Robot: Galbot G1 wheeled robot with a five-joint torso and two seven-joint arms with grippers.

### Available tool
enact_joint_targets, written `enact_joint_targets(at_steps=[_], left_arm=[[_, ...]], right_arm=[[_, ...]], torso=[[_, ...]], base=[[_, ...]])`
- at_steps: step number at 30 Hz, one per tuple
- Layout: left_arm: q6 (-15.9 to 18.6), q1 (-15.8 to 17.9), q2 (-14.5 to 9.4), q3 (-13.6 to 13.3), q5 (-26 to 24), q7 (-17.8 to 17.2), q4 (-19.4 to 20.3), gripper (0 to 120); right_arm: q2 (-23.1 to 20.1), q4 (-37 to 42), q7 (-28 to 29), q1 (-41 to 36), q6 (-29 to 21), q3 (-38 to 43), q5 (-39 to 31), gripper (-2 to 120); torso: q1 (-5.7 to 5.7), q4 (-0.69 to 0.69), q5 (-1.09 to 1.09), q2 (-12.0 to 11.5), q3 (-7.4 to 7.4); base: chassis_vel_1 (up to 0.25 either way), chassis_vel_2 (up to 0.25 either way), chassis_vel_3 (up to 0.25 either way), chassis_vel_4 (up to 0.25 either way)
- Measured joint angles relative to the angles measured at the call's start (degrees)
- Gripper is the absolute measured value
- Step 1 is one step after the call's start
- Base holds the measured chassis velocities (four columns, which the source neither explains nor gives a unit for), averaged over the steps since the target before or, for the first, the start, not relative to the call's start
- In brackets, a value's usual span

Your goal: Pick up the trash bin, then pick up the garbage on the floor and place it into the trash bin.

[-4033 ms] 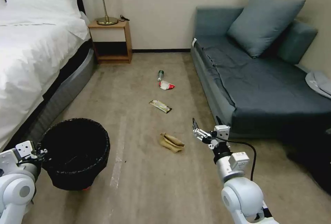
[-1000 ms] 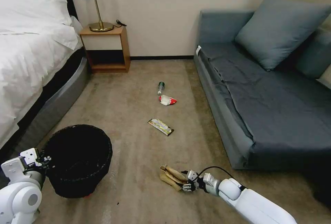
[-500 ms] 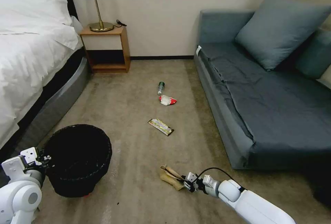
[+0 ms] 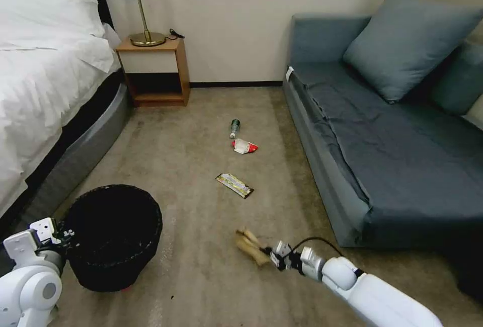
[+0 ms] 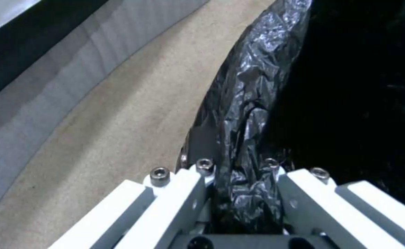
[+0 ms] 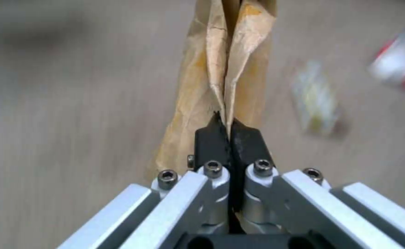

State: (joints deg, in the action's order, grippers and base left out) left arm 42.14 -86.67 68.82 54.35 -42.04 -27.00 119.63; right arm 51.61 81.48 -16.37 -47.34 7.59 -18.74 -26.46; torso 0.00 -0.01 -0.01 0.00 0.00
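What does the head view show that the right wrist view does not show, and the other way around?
Head view alone: the left gripper clamped on the rim of the trash bin, a small bottle farthest along the carpet, the bed, the nightstand and the sofa.

Right wrist view alone: the black fingertips pressed together on a fold of the paper.

Both: the right gripper shut on the tan paper bag, plus the snack wrapper and the red-white packet lying on the carpet.
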Motion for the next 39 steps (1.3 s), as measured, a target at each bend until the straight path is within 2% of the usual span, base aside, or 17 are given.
enact_joint_targets(at_steps=[3,5,7,9,10,13,20,24,25,28,33,37,39], left_arm=[[0.0,0.3,-0.1,-0.5,0.0,0.0,0.6,3],[0.0,0.4,-0.1,-0.6,0.0,0.0,0.8,3],[0.0,0.6,0.1,-1.0,0.0,-0.1,1.3,3],[0.0,0.7,0.2,-1.4,0.0,-0.2,1.8,3],[0.0,0.7,0.2,-1.4,0.0,-0.2,1.8,3],[0.0,0.7,0.4,-2.0,-0.5,-0.1,2.7,3],[0.0,0.8,0.7,-2.5,-1.0,-0.2,3.5,3],[0.0,0.4,1.1,-3.3,-2.2,-0.2,5.6,3],[0.0,0.4,1.1,-3.3,-2.2,-0.2,5.6,3],[0.0,-0.1,1.3,-3.5,-2.5,-0.3,6.8,3],[0.0,-0.2,1.4,-3.7,-2.6,-0.2,6.8,3],[0.0,0.2,1.4,-4.0,-2.6,-0.2,6.4,3],[0.0,0.3,1.4,-4.1,-2.6,-0.2,6.4,3]], right_arm=[[-1.9,13.2,3.3,4.4,-4.3,0.2,-6.3,0],[-2.1,16.1,4.1,5.7,-5.5,-0.1,-7.7,0],[-1.8,24.2,7.7,9.8,-10.1,-2.6,-13.5,0],[-0.5,28.8,12.2,13.5,-12.7,-6.8,-18.4,0],[-0.5,28.8,12.2,13.5,-12.7,-6.8,-18.4,0],[2.1,31.6,18.4,18.0,-14.5,-14.8,-23.7,0],[5.4,31.2,22.8,21.6,-15.0,-21.9,-27.4,0],[14.1,24.3,25.8,26.8,-14.9,-30.7,-28.1,0],[14.1,24.3,25.8,26.8,-14.9,-30.7,-28.1,0],[18.9,19.4,26.2,29.0,-14.6,-34.1,-27.6,0],[19.7,16.3,26.4,30.2,-14.8,-35.8,-25.2,0],[19.5,15.3,27.2,29.6,-15.1,-36.2,-22.9,20],[19.5,15.2,27.2,29.6,-15.1,-36.1,-22.7,22]], torso=[[0.00,0.01,0.00,0.0,0.00],[0.00,0.02,-0.01,0.0,0.00],[0.00,0.01,-0.01,0.0,0.00],[0.00,0.00,-0.02,0.0,0.00],[0.00,0.00,-0.02,0.0,0.00],[0.00,0.01,0.00,0.0,0.00],[0.00,0.01,-0.02,0.0,0.00],[0.00,0.02,0.00,0.0,0.00],[0.00,0.02,0.00,0.0,0.00],[0.00,0.02,0.00,0.0,0.00],[0.00,0.01,-0.01,0.0,0.00],[0.00,0.00,0.00,0.0,0.00],[0.00,0.00,0.00,0.0,0.00]], base=[[0.000,0.000,0.000,0.000],[0.000,0.000,0.000,0.000],[0.000,0.000,0.000,0.000],[0.000,0.000,0.000,0.000],[0.000,0.000,0.000,0.000],[0.000,0.000,0.000,0.000],[0.000,0.000,0.000,0.000],[0.000,0.000,0.000,0.000],[0.000,0.000,0.000,0.000],[0.000,0.000,0.000,0.000],[0.000,0.000,0.000,0.000],[0.000,0.000,0.000,0.000],[0.000,0.000,0.000,0.000]])
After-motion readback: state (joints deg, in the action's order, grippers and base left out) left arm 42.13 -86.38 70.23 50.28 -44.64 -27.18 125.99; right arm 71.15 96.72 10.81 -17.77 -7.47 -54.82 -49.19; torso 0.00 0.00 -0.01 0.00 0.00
